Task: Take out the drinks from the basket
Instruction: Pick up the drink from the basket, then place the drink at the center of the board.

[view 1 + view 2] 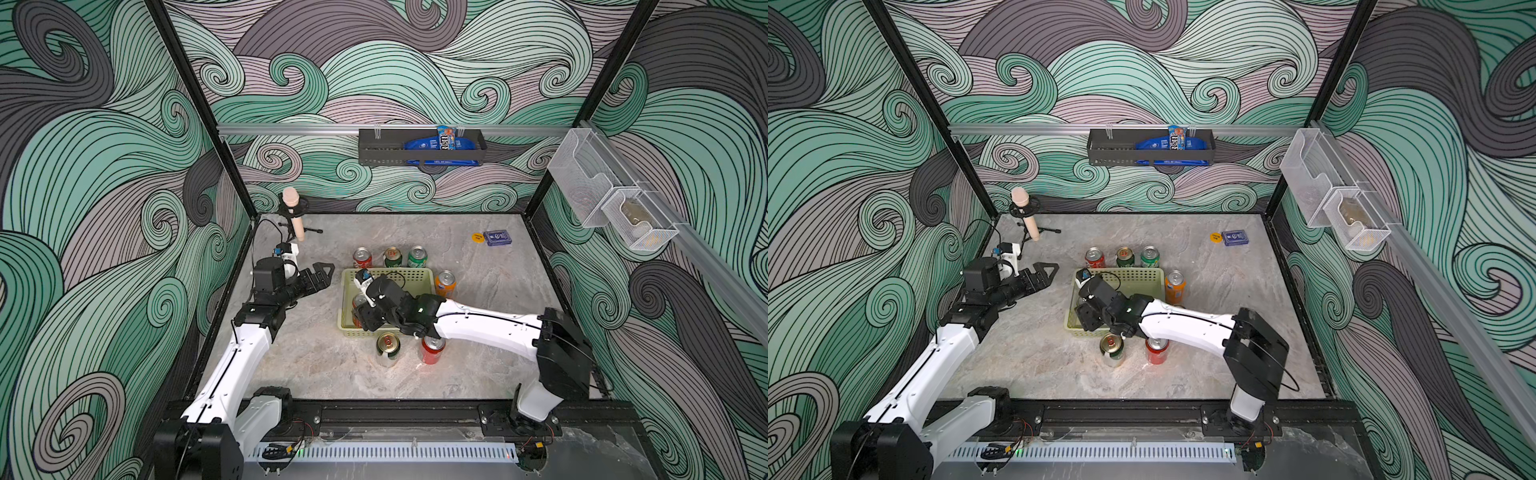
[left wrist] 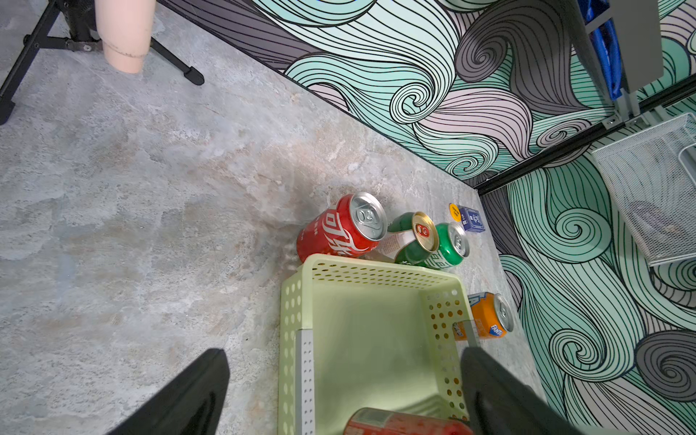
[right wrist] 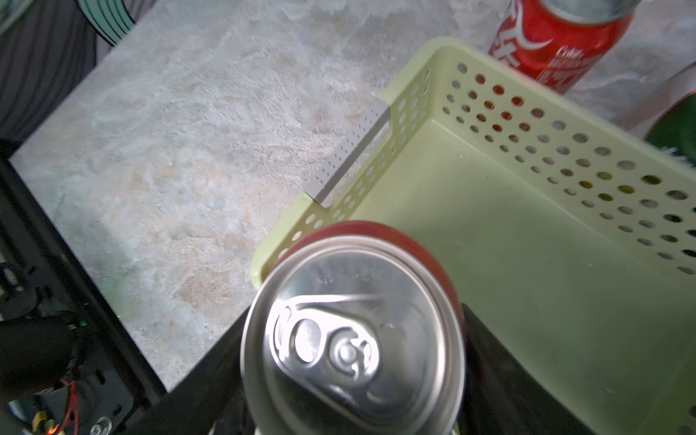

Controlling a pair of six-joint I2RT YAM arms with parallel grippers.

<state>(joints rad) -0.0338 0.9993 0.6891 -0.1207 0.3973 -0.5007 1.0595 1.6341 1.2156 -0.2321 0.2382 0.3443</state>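
Basket [image 1: 390, 273] sits on mottled tabletop [image 1: 332, 374] amid wave-patterned walls [image 1: 374, 62]; mesh bin [image 1: 616, 216] possibly occupied.

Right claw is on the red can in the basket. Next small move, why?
Probably lift straight up: the right claw is shut on the red can, which hangs tilted in the basket, off its floor, so moving sideways would likely hit its wall.
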